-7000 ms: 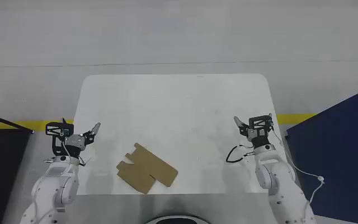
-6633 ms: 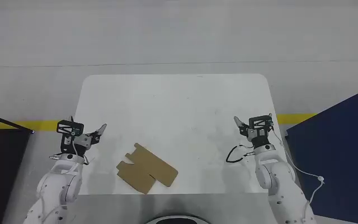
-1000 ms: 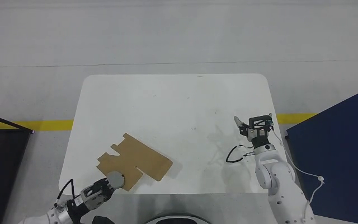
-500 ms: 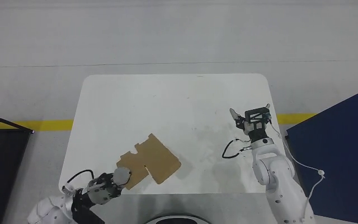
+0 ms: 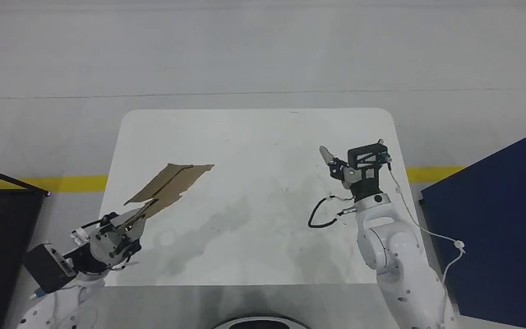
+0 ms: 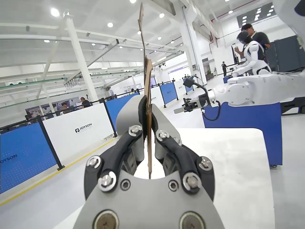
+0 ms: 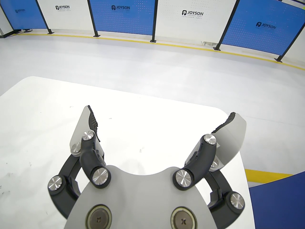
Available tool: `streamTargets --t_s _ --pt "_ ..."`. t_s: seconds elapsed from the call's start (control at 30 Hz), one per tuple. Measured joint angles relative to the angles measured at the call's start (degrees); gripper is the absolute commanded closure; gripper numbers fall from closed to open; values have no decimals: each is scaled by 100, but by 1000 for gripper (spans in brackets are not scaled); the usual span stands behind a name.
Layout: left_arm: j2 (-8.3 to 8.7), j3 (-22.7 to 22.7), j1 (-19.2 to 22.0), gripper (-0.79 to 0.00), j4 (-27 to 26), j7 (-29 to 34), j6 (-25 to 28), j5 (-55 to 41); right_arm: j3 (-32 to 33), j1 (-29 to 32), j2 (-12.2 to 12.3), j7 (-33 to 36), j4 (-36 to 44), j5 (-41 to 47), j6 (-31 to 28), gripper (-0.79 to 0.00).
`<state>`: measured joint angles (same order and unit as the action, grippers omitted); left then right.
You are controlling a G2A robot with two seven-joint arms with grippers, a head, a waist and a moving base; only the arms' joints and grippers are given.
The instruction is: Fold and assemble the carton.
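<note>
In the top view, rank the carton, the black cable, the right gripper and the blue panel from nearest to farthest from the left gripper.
1. The carton: clamped in the left gripper, on the left side.
2. The black cable: right of centre, hanging by the right arm.
3. The right gripper: open, just beyond the cable.
4. The blue panel: off the table, far right.

From the left wrist I see the carton (image 6: 148,84) edge-on, its faces hidden; the left gripper (image 6: 146,110) covers its clamped part.

White table (image 5: 263,148) (blue barriers (image 7: 119,20) beyond).
</note>
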<state>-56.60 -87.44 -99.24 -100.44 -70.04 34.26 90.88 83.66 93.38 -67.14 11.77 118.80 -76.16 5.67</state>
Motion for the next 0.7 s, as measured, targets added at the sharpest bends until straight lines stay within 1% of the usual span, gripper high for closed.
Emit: streamTargets --t_s 0.07,0.13,0.17,0.2,0.23,0.27,0.33,0.37,0.43,0.5,0.57,0.7 --pt "-37 213 -57 0 100 261 259 -301 -70 -39 -14 -49 -8 81 -76 -785" --pt "-69 501 48 0 276 810 809 -1204 -363 -278 -53 -284 -150 522 -484 -785" --pt "-81 602 148 0 353 1067 1066 -1776 -512 -428 -72 -380 -272 716 -660 -785" --pt "-100 750 289 0 479 1414 1413 -2703 -718 -648 -101 -470 -450 923 -835 -785" --pt "-112 869 401 0 576 1675 1672 -3467 -867 -812 -124 -507 -579 1036 -929 -785" --pt "-124 1009 575 0 691 1998 1941 -4455 -1055 -1018 -154 -533 -722 1120 -1019 -785" --pt "-144 1270 815 0 746 2505 2065 -5825 -1291 -1264 -193 -577 -845 1217 -1137 -785" --pt "-153 1438 967 0 697 2861 2008 -6662 -1376 -1381 -213 -637 -886 1345 -1230 -785" --pt "-159 1600 1125 0 611 3341 1794 -7741 -1392 -1479 -226 -696 -914 1610 -1429 -785" --pt "-159 1621 1145 0 595 3537 1739 -8562 -1379 -1487 -226 -702 -916 1666 -1462 -785" --pt "-159 1612 1137 0 598 3428 1765 -8795 -1378 -1482 -225 -698 -914 1634 -1431 -785" --pt "-159 1611 1135 0 599 3395 1770 -8350 -1378 -1481 -225 -697 -913 1630 -1428 -785"
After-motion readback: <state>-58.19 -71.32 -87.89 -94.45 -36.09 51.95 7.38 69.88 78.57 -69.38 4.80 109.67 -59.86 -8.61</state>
